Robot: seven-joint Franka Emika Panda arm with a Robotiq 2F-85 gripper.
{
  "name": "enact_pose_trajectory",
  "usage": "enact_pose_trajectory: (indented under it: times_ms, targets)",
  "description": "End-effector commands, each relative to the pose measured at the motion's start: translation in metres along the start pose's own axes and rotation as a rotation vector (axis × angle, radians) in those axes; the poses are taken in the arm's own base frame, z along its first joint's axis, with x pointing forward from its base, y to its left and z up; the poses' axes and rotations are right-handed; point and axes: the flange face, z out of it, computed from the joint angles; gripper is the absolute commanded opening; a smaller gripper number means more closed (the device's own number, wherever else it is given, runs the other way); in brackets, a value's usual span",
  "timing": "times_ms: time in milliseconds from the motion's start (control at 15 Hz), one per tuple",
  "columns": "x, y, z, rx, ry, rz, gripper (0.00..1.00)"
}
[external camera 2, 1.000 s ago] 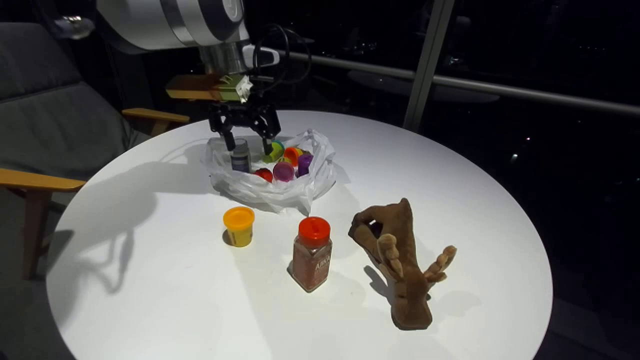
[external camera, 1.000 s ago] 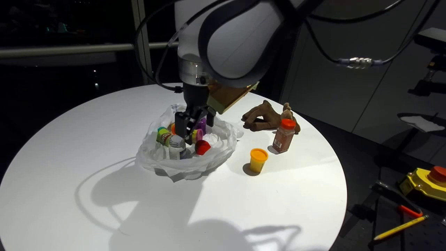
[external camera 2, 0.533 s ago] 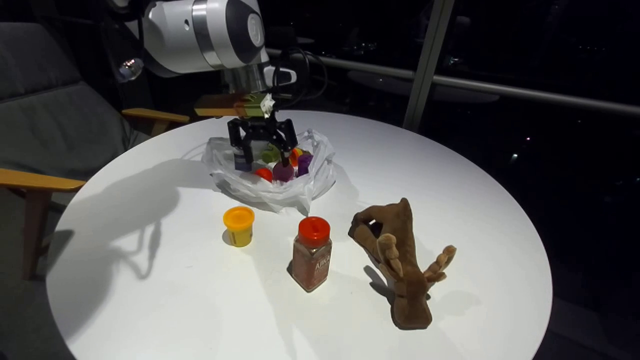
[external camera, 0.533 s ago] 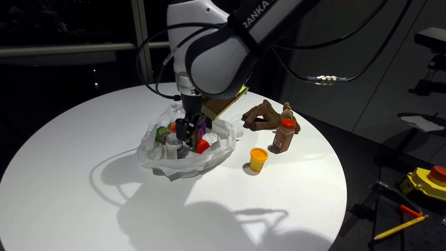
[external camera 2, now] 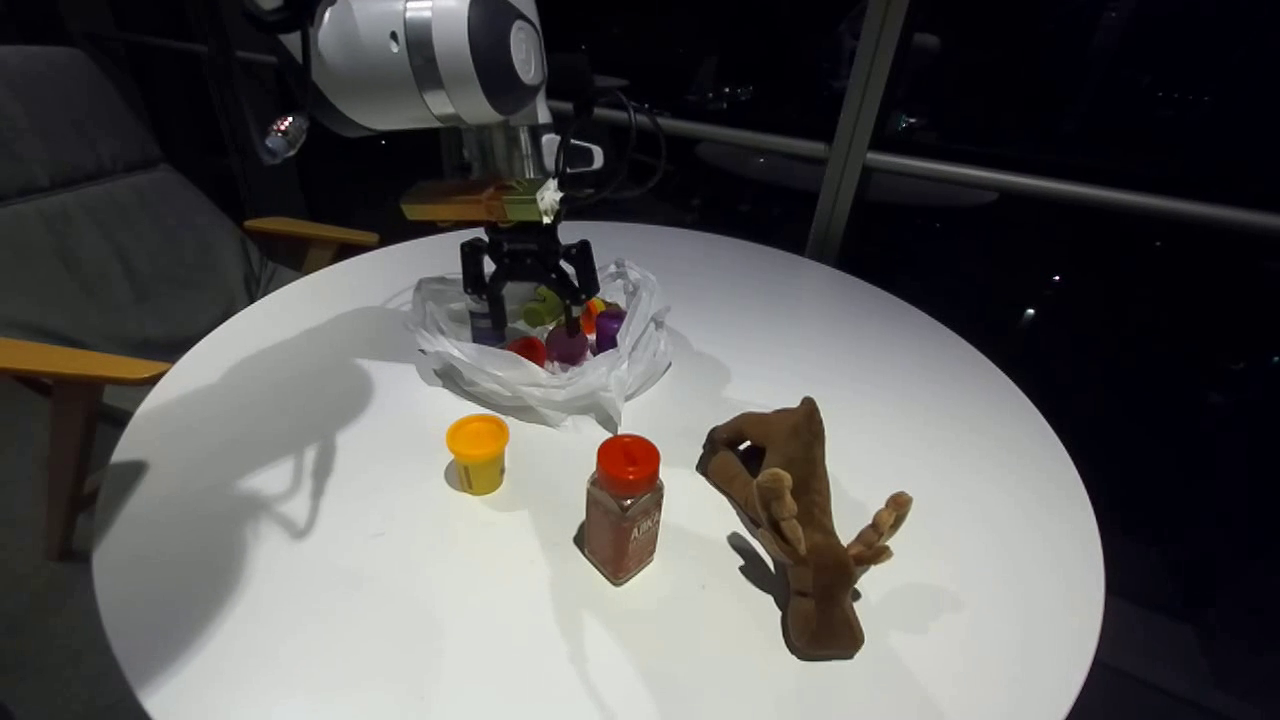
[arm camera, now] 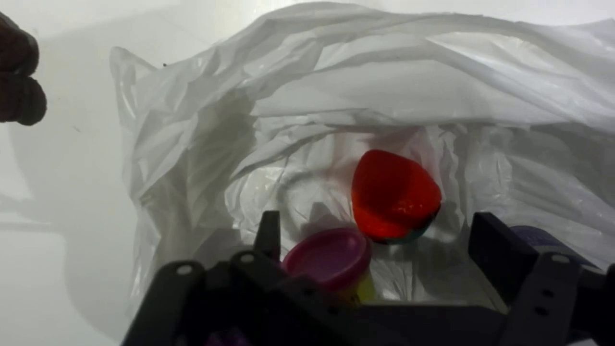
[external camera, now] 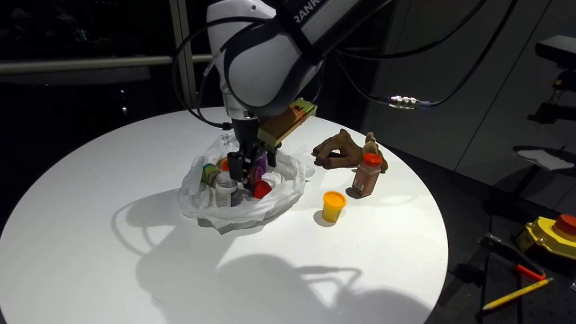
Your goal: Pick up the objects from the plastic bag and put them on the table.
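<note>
The white plastic bag (external camera: 274, 208) lies open on the round white table (external camera: 360, 270). My gripper (external camera 2: 535, 320) points down into it, open and empty. In the wrist view the gripper (arm camera: 377, 235) has its jaws wide apart. A rounded red object (arm camera: 396, 192) lies just beyond the fingertips, between their lines. A tub with a pink lid (arm camera: 331, 254) sits by the left finger, which partly hides it. A bottle with a whitish label (external camera: 226, 193) stands in the bag near the right finger. A green tub (external camera: 209, 174) and a purple object (external camera 2: 610, 328) are also in the bag.
A yellow tub with an orange lid (external camera 2: 478, 455), a red-capped spice jar (external camera 2: 624, 510) and a brown plush toy (external camera 2: 815, 520) are on the table outside the bag. The crumpled bag rim (arm camera: 384, 81) rises around its contents.
My gripper has moved lower into the bag and over towards the red object and pink-lidded tub. It stays open. The objects on the table have not moved.
</note>
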Motion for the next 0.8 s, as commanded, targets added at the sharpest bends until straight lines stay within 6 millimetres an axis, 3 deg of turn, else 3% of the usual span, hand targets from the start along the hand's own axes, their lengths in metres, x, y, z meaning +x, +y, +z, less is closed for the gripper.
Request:
enact_pose_trajectory:
  times_ms: [0, 200, 400, 600, 733]
  targets:
    - [0.009, 0.008, 0.001, 0.089, -0.016, 0.027, 1.00]
    - [0.010, 0.014, -0.021, 0.128, 0.045, 0.078, 1.00]
    - [0.006, 0.012, -0.058, 0.118, 0.145, 0.088, 1.00]
    - [-0.002, -0.002, -0.097, 0.141, 0.210, 0.064, 1.00]
    - [-0.008, -0.017, -0.110, 0.152, 0.220, 0.035, 1.00]
